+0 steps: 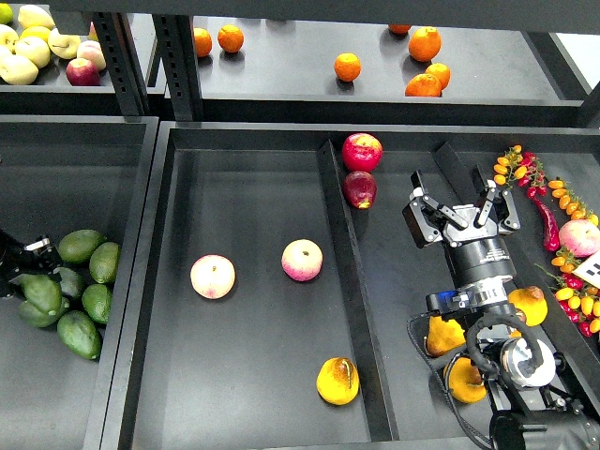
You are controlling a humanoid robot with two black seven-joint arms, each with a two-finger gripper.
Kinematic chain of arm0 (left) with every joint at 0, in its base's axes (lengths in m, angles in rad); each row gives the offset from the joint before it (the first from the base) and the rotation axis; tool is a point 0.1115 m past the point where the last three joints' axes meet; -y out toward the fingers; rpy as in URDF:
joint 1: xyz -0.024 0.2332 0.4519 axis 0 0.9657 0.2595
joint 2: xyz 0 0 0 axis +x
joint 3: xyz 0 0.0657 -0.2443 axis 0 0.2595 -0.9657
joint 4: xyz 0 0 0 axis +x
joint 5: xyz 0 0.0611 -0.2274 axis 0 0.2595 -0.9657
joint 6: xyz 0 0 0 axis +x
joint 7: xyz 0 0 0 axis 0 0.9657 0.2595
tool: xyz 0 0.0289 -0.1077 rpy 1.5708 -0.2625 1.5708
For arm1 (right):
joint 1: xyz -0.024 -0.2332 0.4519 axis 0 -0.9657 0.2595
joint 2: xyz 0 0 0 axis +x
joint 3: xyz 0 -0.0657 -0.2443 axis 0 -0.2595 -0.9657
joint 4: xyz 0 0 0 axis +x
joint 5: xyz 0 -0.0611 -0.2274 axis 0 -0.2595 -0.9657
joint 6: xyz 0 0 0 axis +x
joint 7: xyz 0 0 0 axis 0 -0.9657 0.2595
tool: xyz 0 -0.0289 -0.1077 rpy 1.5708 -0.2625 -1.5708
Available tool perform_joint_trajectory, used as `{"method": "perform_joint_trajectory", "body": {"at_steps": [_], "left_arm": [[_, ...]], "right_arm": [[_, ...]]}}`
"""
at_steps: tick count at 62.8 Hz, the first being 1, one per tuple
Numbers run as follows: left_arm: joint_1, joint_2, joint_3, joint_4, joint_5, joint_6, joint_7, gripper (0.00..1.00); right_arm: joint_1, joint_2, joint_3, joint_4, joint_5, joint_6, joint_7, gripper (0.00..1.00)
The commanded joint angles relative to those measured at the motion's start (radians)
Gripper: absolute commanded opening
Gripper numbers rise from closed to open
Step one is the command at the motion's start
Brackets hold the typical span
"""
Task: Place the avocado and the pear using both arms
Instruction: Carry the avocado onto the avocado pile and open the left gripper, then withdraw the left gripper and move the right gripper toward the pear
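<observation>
Pear (337, 381) lies well apart from right claw (461, 210).

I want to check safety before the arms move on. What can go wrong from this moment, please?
1. The pear lies alone close to the divider, while the right gripper hangs open in the next compartment; crossing over, it might clip that wall.
2. The left gripper sits against a tight pile of avocados; it could take the wrong one or push neighbours away.
3. The pear may roll if nudged.
</observation>
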Motion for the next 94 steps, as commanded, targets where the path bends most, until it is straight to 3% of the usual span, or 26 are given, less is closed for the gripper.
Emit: {"method": "perform_joint_trajectory", "body": {"at_steps": [1, 12, 14, 19, 30, 39, 59, 78, 94], "left_arm": [[0.021, -0.010, -0.001, 0.007, 0.014, 0.000, 0.000, 0.35], [0.035, -0.025, -0.001, 0.012, 0.028, 0.000, 0.000, 0.40], [0.035, -0.030, -0.001, 0.013, 0.028, 0.000, 0.000, 0.46], [0.035, -0.033, 0.001, 0.013, 0.029, 0.000, 0.000, 0.51], [0.032, -0.037, -0.001, 0.013, 0.063, 0.000, 0.000, 0.82], [0.032, -0.036, -0.001, 0.013, 0.080, 0.000, 0.000, 0.92], [-0.003, -0.034, -0.021, 0.012, 0.074, 0.000, 0.000, 0.98], [-0.034, -0.014, -0.404, 0.024, -0.204, 0.000, 0.000, 0.98], [-0.020, 0.061, -0.529, -0.002, -0.475, 0.000, 0.000, 0.99]], "right_arm": [[0.020, 0.000, 0.007, 0.000, 0.000, -0.021, 0.002, 1.00], [0.028, 0.000, 0.007, 0.000, 0.000, -0.024, 0.003, 1.00], [0.028, 0.000, 0.007, 0.000, 0.000, -0.024, 0.003, 1.00], [0.028, 0.000, 0.007, 0.000, 0.000, -0.024, 0.003, 1.00], [0.028, 0.000, 0.007, 0.000, 0.000, -0.024, 0.002, 1.00], [0.028, 0.000, 0.007, 0.000, 0.000, -0.024, 0.002, 1.00], [0.023, 0.000, 0.006, -0.005, 0.000, -0.024, 0.000, 1.00], [-0.035, -0.002, 0.001, -0.016, 0.003, -0.016, -0.003, 1.00], [-0.063, -0.040, -0.013, -0.016, 0.003, -0.008, -0.009, 1.00]]}}
